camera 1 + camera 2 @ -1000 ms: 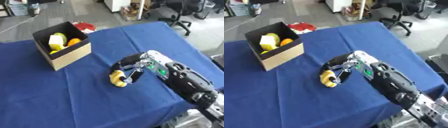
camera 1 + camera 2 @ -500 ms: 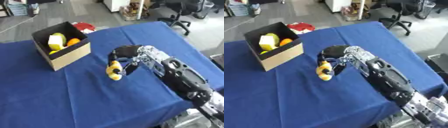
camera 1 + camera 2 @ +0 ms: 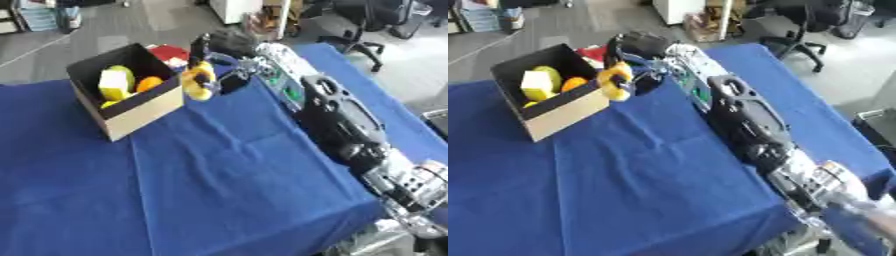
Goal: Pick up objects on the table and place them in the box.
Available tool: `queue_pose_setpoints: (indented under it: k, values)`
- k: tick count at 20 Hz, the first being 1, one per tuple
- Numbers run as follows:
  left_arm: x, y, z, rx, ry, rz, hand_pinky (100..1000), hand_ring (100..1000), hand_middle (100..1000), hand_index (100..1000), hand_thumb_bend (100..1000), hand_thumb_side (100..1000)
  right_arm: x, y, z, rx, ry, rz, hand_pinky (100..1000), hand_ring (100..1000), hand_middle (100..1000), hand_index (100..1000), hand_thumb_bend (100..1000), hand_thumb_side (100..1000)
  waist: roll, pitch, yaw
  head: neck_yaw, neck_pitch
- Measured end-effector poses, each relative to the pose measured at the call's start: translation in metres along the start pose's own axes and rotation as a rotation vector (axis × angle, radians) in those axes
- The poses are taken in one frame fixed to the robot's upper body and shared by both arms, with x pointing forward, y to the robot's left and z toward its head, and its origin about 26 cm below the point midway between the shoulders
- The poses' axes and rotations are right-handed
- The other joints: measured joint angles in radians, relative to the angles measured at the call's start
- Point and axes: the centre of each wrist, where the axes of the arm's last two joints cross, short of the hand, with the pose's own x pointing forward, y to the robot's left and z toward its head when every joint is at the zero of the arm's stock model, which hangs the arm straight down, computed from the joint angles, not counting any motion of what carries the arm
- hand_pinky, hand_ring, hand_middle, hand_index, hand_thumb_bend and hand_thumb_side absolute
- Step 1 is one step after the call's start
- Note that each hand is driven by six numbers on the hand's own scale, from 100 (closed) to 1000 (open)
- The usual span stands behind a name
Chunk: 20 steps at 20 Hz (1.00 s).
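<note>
- the right hand (image 3: pixel 219 60) is stretched far out over the counter (image 3: pixel 219 180), which is draped in a blue cloth, with its black-and-silver arm (image 3: pixel 337 117) running back to the lower right corner.
- its fingers are curled round a yellow object (image 3: pixel 199 82) with a dark patch on it, and the object hangs off the cloth, up in the air.
- that yellow object sits just beside the near right corner of the box (image 3: pixel 140 112), about level with its rim; whether it touches the cardboard i cannot tell.
- the box is an open cardboard one, dark inside, standing on the far left part of the counter.
- inside it there is a pale yellow block (image 3: pixel 112 84), a green-yellow rounded thing (image 3: pixel 127 76) behind it and an orange round thing (image 3: pixel 149 83) toward the right side.
- something red and white (image 3: pixel 171 54) lies just behind the box, near the counter's far edge.
- the left hand does not show in either view.
</note>
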Motion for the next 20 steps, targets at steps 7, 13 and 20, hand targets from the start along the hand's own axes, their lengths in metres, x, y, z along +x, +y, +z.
queue_pose_setpoints:
  k: [7,13,20]
  values:
    - [0.001,-0.006,-0.004,-0.019,-0.014,0.024,778,628,627,809,100,635,0.018,0.04,-0.048,-0.02,0.189,-0.099,817,661,506,528,100,100,0.038,0.001,0.037,-0.025,0.0]
    - [0.004,-0.011,-0.008,-0.044,-0.028,0.036,779,627,626,809,100,635,0.036,0.063,-0.063,-0.114,0.346,-0.055,815,668,543,625,100,100,0.05,0.002,0.062,-0.06,-0.001]
    - [0.004,-0.011,-0.008,-0.049,-0.03,0.036,779,627,626,810,100,635,0.045,0.071,-0.067,-0.153,0.372,-0.02,840,741,715,917,100,115,0.05,0.004,0.066,-0.068,-0.002]
